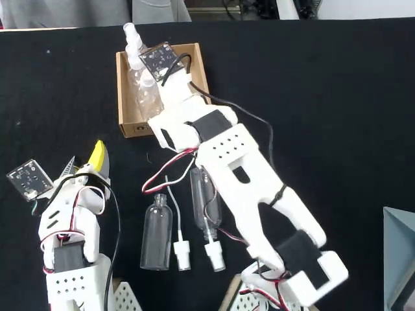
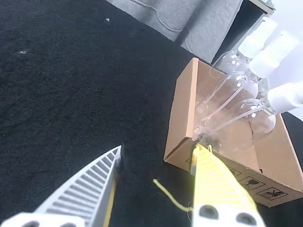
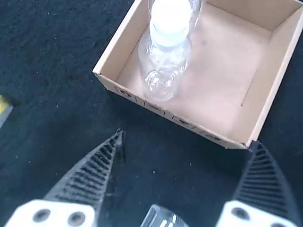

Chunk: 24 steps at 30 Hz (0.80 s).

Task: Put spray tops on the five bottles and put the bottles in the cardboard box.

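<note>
Table (image 1: 39, 91) in black cloth, left gripper (image 1: 84, 162) spread open low above it, cardboard box (image 1: 122, 97) beyond holding spray-topped bottles (image 2: 236, 90), right gripper (image 3: 187, 142) released wide at box's near wall, two loose bottles (image 1: 156, 233) and two spray tops (image 1: 182, 253) lying beside right arm (image 1: 259, 188).

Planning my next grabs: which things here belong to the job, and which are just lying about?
Job:
- cardboard box
- three capped bottles inside it
- two uncapped bottles on the table
- two loose spray tops beside them

Lying about:
- grey object at the table's right edge
- black table cover
</note>
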Tool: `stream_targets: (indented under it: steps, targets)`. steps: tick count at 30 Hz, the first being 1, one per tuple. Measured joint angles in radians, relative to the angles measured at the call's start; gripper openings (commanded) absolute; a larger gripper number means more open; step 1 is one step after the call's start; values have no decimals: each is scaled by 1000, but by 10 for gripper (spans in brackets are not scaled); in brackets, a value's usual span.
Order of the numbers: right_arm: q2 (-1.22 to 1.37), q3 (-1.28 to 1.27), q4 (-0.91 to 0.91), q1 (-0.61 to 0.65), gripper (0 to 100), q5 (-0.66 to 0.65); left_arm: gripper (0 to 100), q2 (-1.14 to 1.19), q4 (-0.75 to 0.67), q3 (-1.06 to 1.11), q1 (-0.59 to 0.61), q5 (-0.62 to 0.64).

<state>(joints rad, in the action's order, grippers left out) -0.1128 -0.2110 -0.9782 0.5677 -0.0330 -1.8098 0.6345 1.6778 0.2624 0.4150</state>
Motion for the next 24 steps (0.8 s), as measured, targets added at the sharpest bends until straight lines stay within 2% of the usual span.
stream_targets:
  steps: [16,24]
  targets:
    - [-2,0,-296,0,333,-2,224,0,0,0,0,0]
    - [-2,-2,-359,0,333,35,224,0,0,0,0,0]
